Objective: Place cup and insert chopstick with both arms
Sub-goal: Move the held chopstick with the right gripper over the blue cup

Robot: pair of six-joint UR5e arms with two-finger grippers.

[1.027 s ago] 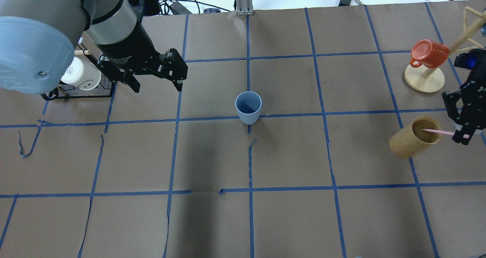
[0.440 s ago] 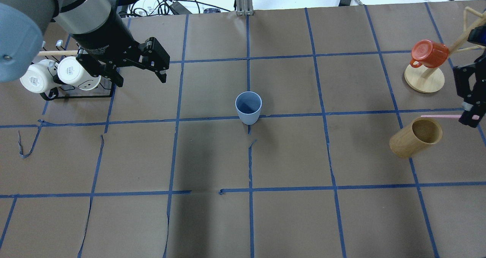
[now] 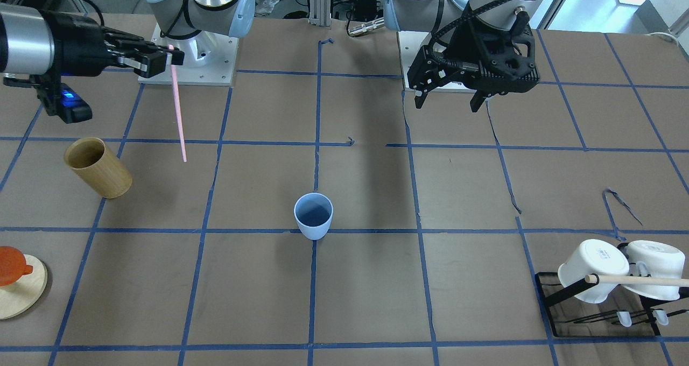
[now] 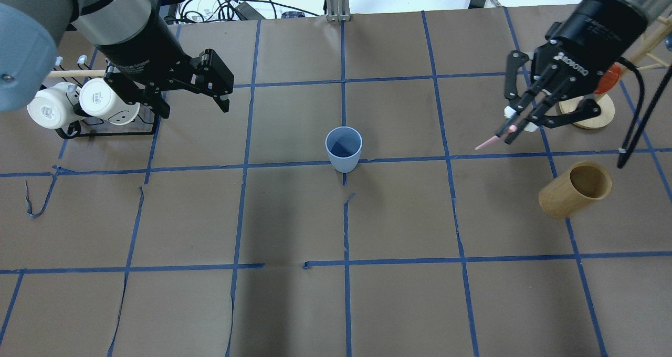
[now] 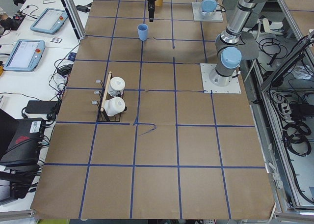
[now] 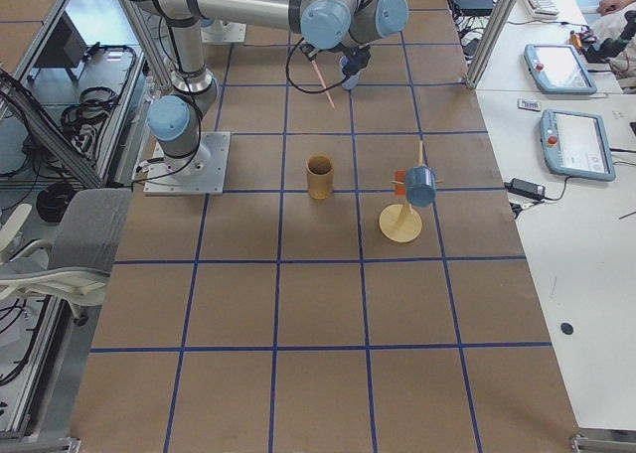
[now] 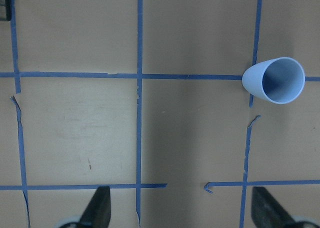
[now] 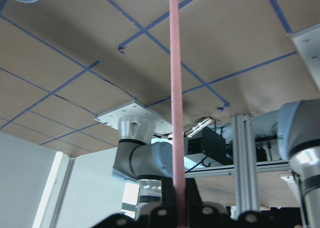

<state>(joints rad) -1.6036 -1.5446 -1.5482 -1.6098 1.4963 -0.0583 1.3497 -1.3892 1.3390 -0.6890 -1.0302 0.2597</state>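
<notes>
Overhead exterior shows the right claw [image 4: 517, 128], clamped on the chopstick [image 4: 488, 143], now swung inboard from the bamboo cylinder [image 4: 575, 189] toward the cup [image 4: 344, 148], which stands upright in the middle of the counter [image 4: 399, 304] (placing looks done; insertion remains). The left claw [image 4: 194, 110] hangs wide and empty. Only the front-facing view reveals the chopstick's full hanging length, well apart from the cup.

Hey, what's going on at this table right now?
The right gripper is shut on a pink chopstick, holding it in the air clear of the tan wooden holder. The blue cup stands upright and empty mid-table. The left gripper hangs open, holding nothing, off to the cup's side.
</notes>
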